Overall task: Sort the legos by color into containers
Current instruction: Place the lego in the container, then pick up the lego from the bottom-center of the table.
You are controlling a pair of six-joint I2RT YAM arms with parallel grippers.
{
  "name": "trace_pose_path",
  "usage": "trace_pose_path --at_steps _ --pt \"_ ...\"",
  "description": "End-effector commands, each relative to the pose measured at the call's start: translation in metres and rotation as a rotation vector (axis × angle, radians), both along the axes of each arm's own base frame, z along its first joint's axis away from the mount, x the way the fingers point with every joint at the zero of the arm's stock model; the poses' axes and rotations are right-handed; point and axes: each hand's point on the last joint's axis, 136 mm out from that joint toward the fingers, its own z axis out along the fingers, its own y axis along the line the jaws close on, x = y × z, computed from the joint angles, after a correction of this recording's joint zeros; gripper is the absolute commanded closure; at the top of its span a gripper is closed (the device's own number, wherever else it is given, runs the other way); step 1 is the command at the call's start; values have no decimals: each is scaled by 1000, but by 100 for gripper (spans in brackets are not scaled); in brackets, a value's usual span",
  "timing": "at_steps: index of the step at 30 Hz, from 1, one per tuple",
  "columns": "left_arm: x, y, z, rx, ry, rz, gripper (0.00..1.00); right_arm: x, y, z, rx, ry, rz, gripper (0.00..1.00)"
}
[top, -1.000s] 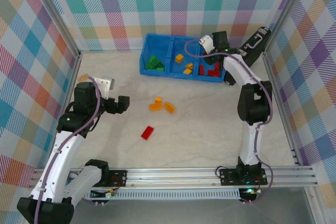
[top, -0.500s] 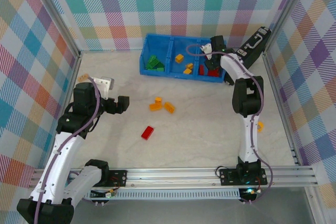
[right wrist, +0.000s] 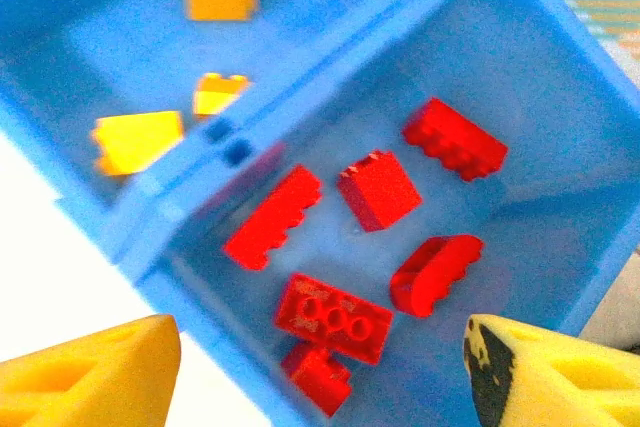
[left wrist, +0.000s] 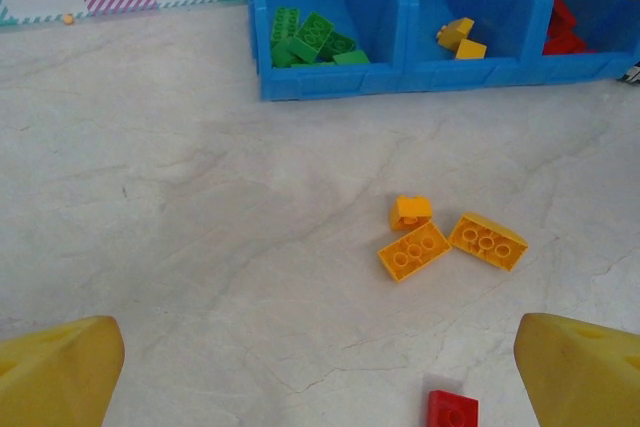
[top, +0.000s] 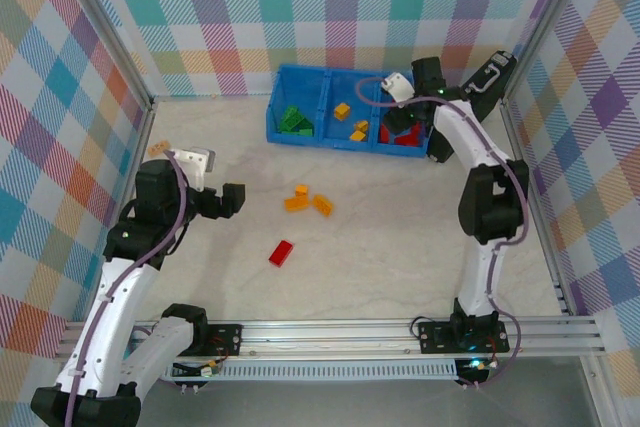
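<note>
Moved since a second before: right gripper (top: 400, 115), carried level over the tray's right-hand compartment and parted from nearly clenched to released. Nothing seen between its fingers (right wrist: 90, 372) in the wrist view. Unmoved: left gripper (top: 233, 199) and the loose bricks on the table.

Item 1, blue tray (top: 320, 144): stood at the far side of the table, three compartments side by side. Left held green legos (top: 293, 119), middle held yellow-orange legos (top: 350, 122), right held red legos (right wrist: 378, 190), six counted, lying loose directly under the right gripper.

Item 2, unsorted: three yellow-orange bricks (left wrist: 440, 237) clustered mid-table; one red brick (top: 281, 252) nearer the arms; one small orange piece (top: 158, 149) beside the left wall, well apart from the rest.

Item 3, left gripper: hung released and empty, facing the cluster, short of it.

Risks, as judged:
- Could catch a tray wall or divider on withdrawal, with fingers low over the compartment, then drag or tip the tray and mix sorted colours.
- Could nip a red brick again if closed before rising.
- Could pinch two clustered bricks together, or knock the third aside.
- Could miss the piece by the wall, awkward to straddle there.
</note>
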Motion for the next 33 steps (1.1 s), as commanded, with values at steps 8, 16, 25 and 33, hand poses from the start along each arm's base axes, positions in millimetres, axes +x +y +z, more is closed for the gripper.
trace_pose_path --at_steps 8,16,25,33 --pt "-10 3 20 -19 -85 -3 0 -149 153 11 -90 -94 841 18" --pt "-14 5 27 -14 -111 1 0 -237 232 -28 -206 -94 1133 14" --pt "-21 8 34 -17 -149 13 0 -301 270 -80 -263 5 1329 15" --pt "-22 7 36 -20 -155 12 0 -330 282 -100 -256 53 1403 14"
